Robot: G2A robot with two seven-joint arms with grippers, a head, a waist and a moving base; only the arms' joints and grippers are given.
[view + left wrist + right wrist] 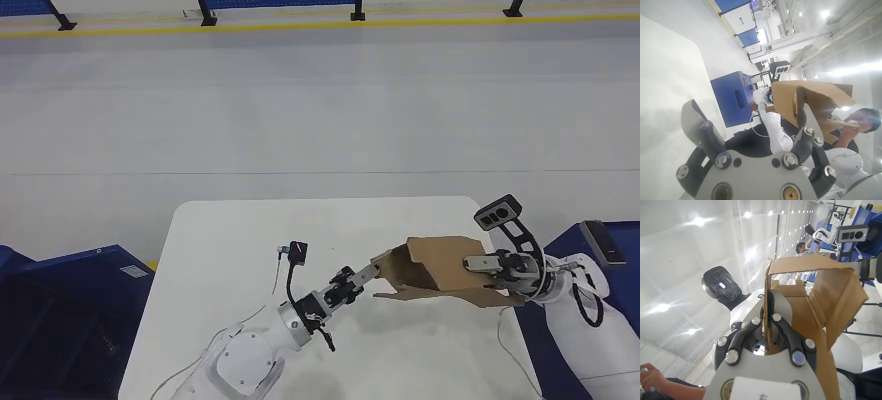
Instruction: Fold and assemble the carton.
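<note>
A brown carton [440,262], partly unfolded with loose flaps, is held in the air over the right part of the white table [240,260]. My right gripper [480,264] grips it from the right side. In the right wrist view that gripper [767,306] is shut on one upright cardboard wall of the carton [829,294]. My left gripper [370,272] is at the carton's left end. In the left wrist view it [749,113] stands open, and one finger [810,121] lies against the torn flap edge of the carton [791,94]; the other finger [694,113] is free.
The table's left and far parts are bare. A dark blue bin [60,310] stands off the table's left side, and a blue cabinet [600,250] with a dark device on it stands at the right. Open grey floor lies beyond.
</note>
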